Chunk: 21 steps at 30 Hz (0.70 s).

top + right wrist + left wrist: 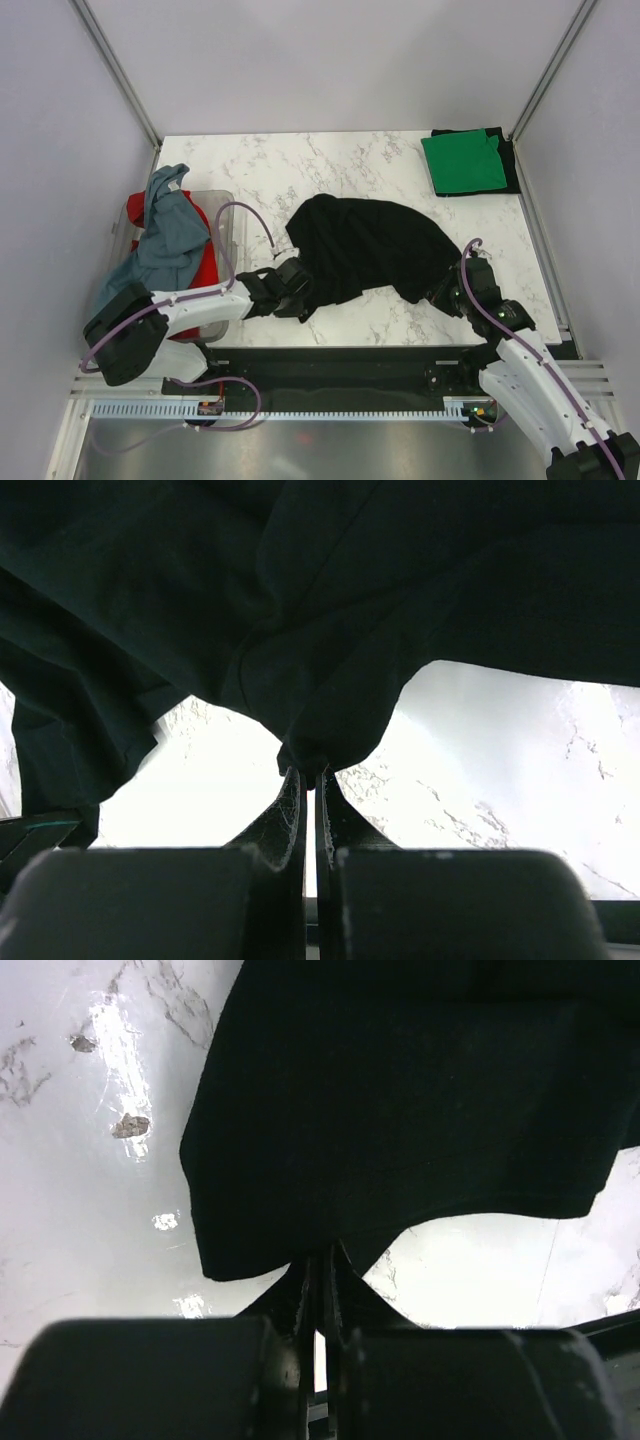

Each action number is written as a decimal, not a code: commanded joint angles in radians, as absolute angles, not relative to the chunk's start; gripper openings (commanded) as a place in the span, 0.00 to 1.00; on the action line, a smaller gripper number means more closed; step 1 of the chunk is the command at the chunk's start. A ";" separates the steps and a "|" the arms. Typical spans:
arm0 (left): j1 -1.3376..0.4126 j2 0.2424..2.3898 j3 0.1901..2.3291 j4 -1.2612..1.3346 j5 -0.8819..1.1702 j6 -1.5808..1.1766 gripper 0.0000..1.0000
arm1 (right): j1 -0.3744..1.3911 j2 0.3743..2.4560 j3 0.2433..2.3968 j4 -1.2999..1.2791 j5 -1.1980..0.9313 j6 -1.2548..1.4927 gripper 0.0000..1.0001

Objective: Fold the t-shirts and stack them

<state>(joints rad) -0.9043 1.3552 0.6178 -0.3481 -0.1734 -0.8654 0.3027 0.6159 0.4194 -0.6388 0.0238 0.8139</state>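
Your left gripper [322,1268] is pinched closed on the near-left edge of the black t-shirt [365,245], and your right gripper [308,780] is clamped on its near-right edge. The shirt lies bunched on the surface [300,165] between them.

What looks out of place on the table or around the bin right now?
The grey-blue t-shirt spills out of the bin, draped over its rim and down toward the left arm, with the red t-shirt under it. The black t-shirt lies bunched mid-table, not flat. The folded green t-shirt looks tidy.
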 commanded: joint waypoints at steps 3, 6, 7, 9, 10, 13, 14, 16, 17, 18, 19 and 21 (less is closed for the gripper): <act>-0.905 1.281 0.675 -0.483 -0.195 -0.836 0.02 | 0.299 0.632 0.495 -0.644 0.051 0.787 0.00; -0.905 1.139 0.802 -0.668 -0.294 -0.779 0.02 | 0.299 0.655 0.612 -0.692 0.064 0.764 0.00; -0.902 1.111 0.886 -0.749 -0.346 -0.743 0.02 | 0.301 0.661 0.690 -0.722 0.080 0.753 0.00; -0.894 1.045 0.983 -0.830 -0.418 -0.683 0.02 | 0.301 0.692 0.829 -0.774 0.115 0.726 0.00; -0.894 1.031 1.032 -0.856 -0.437 -0.655 0.02 | 0.301 0.704 0.880 -0.794 0.133 0.726 0.00; -0.894 0.986 1.224 -0.946 -0.506 -0.565 0.02 | 0.299 0.742 1.104 -0.879 0.202 0.698 0.00; -0.894 0.979 1.314 -0.957 -0.518 -0.540 0.02 | 0.299 0.745 1.161 -0.893 0.250 0.683 0.00; -0.894 0.962 1.446 -0.985 -0.564 -0.480 0.02 | 0.301 0.755 1.339 -0.942 0.313 0.664 0.00; -0.894 0.960 1.491 -0.994 -0.581 -0.462 0.02 | 0.301 0.776 1.401 -0.962 0.372 0.638 0.00; -0.894 0.960 1.538 -1.011 -0.597 -0.447 0.02 | 0.301 0.790 1.464 -0.982 0.400 0.624 0.00; -0.894 0.962 1.583 -1.015 -0.618 -0.414 0.02 | 0.301 0.804 1.583 -1.018 0.423 0.614 0.00; -0.894 0.966 1.707 -1.017 -0.627 -0.381 0.02 | 0.299 0.837 1.690 -1.043 0.483 0.571 0.00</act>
<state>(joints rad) -0.8978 0.9642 1.5826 -0.9508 -0.5262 -0.5159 0.3035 0.8131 1.5360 -0.9539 0.3187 0.6548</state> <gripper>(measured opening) 0.035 0.019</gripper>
